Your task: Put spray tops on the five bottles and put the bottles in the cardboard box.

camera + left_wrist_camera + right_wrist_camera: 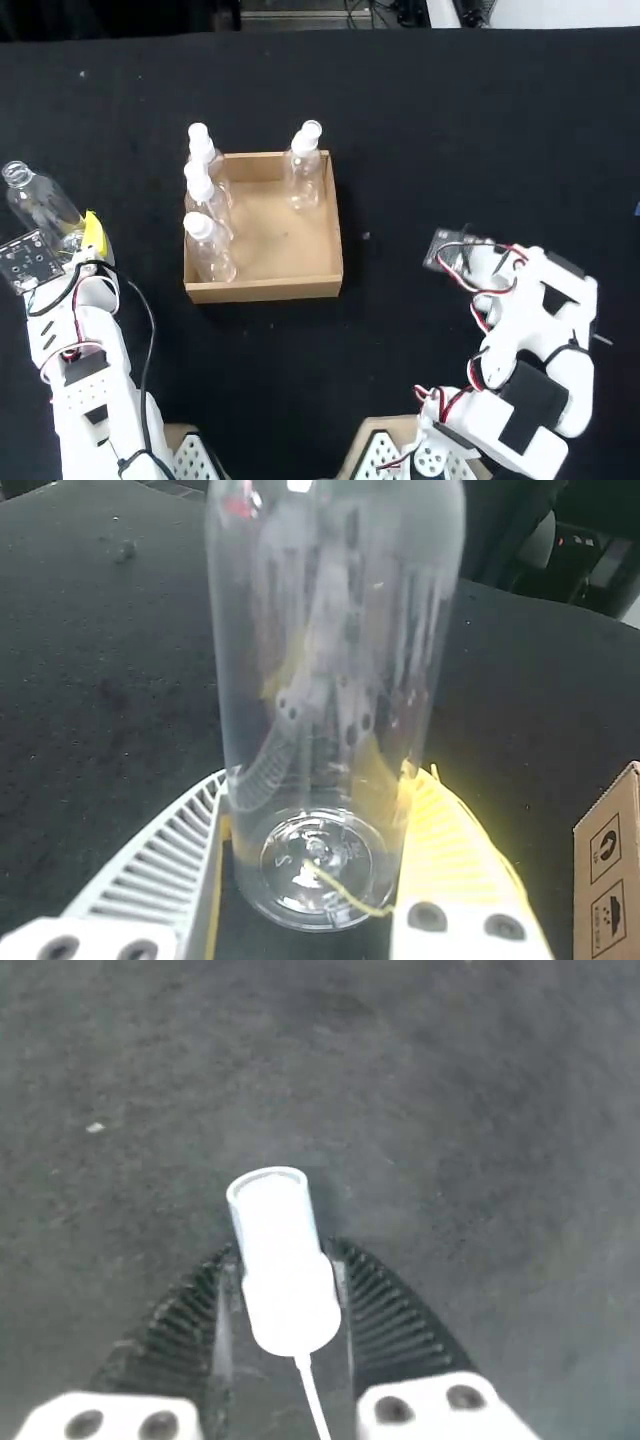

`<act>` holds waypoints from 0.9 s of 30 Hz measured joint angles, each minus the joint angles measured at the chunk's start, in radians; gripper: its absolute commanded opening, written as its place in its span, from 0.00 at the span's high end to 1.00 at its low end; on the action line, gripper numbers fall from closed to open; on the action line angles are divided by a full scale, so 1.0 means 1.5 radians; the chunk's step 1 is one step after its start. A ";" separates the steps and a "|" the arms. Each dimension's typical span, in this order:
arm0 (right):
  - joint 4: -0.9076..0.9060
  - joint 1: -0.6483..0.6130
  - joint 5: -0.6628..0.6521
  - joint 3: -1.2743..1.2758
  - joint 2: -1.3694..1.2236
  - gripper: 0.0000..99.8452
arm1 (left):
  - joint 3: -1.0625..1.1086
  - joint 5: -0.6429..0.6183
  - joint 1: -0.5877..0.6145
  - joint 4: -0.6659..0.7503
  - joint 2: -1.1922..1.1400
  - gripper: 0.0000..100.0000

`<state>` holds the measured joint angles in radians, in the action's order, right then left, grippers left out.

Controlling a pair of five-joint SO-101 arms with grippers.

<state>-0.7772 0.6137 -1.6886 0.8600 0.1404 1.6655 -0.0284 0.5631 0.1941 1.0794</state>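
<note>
At the table's far left, my left gripper (pixel 78 243) is shut on a clear bottle (pixel 42 206) whose neck is bare and open. In the left wrist view the bottle (pixel 330 680) stands between a white finger (pixel 170 860) and a yellow finger (pixel 465 865). My right gripper (pixel 283 1252) is shut on a white spray top (pixel 280 1260) with its thin tube trailing back, just above the black cloth. The right arm (pixel 530 320) sits folded at the front right. The cardboard box (pixel 265 290) in the middle holds several upright bottles (pixel 210 250) with spray tops on.
Black cloth covers the whole table. A corner of the cardboard box (pixel 610 870) is near the left gripper. Open cloth lies between the box and the right arm. Both arm bases stand at the front edge.
</note>
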 measured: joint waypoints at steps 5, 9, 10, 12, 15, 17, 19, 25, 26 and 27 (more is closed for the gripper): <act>-0.036 -0.031 0.323 -0.129 -0.001 0.98 | 0.000 0.000 0.000 0.000 0.000 0.97; -0.176 -0.035 0.636 -0.284 -0.013 0.98 | 0.000 0.000 0.000 0.000 0.000 0.97; -0.226 -0.036 0.689 -0.322 -0.029 0.98 | 0.000 0.000 0.000 0.000 0.000 0.97; -0.325 -0.036 0.760 -0.388 -0.073 0.98 | 0.000 0.000 0.000 0.000 0.000 0.97; -0.395 -0.036 0.799 -0.444 -0.163 0.98 | 0.000 0.000 0.000 0.000 0.000 0.97; -0.387 -0.035 0.794 -0.452 -0.226 0.98 | 0.000 0.000 0.000 0.000 0.000 0.97; -0.363 -0.028 0.772 -0.452 -0.280 0.98 | 0.000 0.000 0.000 0.000 0.000 0.97; -0.310 0.008 0.672 -0.452 -0.324 0.80 | 0.000 0.000 0.000 0.000 0.000 0.97; -0.310 0.012 0.653 -0.452 -0.324 0.80 | 0.000 0.000 0.000 0.000 0.000 0.97; -0.312 0.015 0.631 -0.452 -0.324 0.80 | 0.000 0.000 0.000 0.000 0.000 0.97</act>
<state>-1.2451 0.6368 -0.7419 0.1818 -0.3460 1.6655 -0.0284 0.5631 0.1941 1.0794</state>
